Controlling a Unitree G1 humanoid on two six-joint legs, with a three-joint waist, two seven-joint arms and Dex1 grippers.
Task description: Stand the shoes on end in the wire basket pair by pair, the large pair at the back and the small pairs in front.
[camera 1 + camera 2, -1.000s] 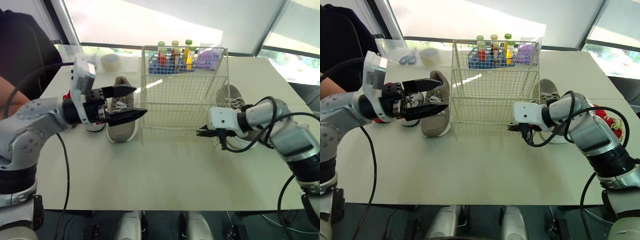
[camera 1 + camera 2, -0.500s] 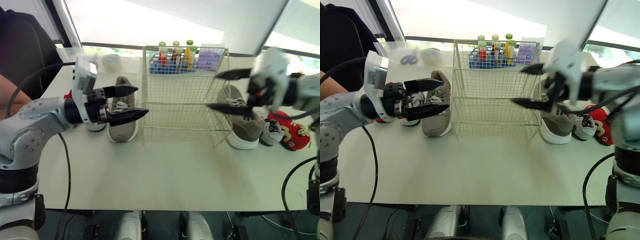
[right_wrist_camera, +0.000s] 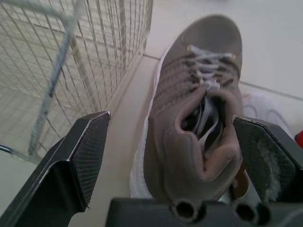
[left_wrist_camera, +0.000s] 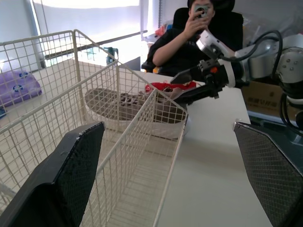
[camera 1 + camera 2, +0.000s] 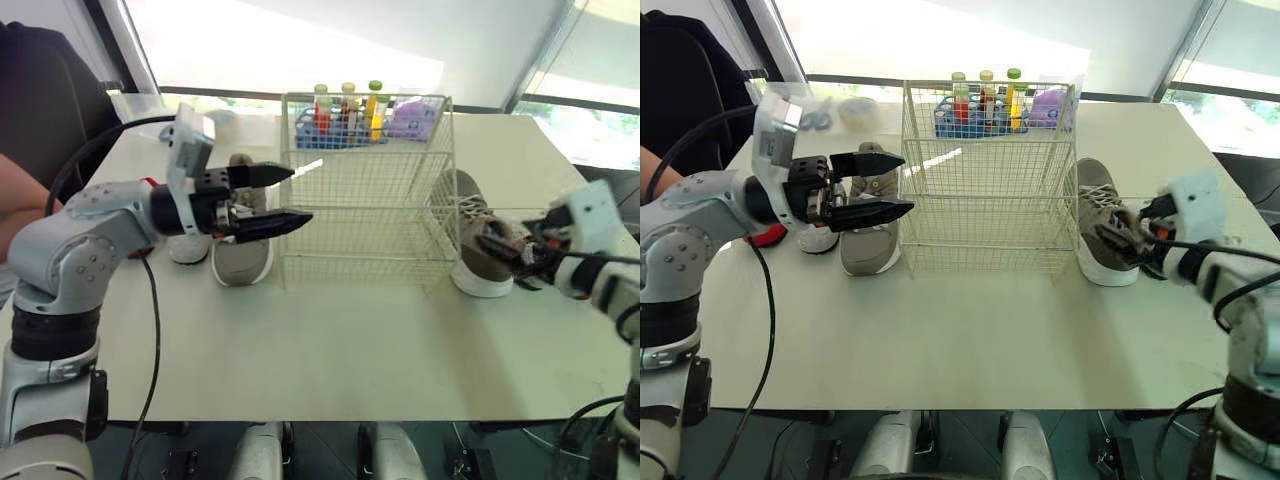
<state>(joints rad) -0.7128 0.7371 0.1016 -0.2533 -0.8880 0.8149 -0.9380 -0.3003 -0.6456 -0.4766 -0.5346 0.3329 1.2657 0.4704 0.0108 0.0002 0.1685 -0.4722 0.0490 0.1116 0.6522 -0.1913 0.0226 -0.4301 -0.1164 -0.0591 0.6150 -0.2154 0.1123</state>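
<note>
Taupe sneaker (image 5: 478,248) lies flat on the desk (image 5: 330,340) just right of the wire basket (image 5: 365,190), the right tool (image 3: 171,117) spread wide about its heel. A second taupe sneaker (image 5: 240,252) lies left of the basket, where the left tool (image 5: 300,193) hovers, fingers apart.

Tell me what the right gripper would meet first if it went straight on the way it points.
Probably the heel of the grey shoe beside the wire basket, framed by the right gripper's open fingers.
</note>
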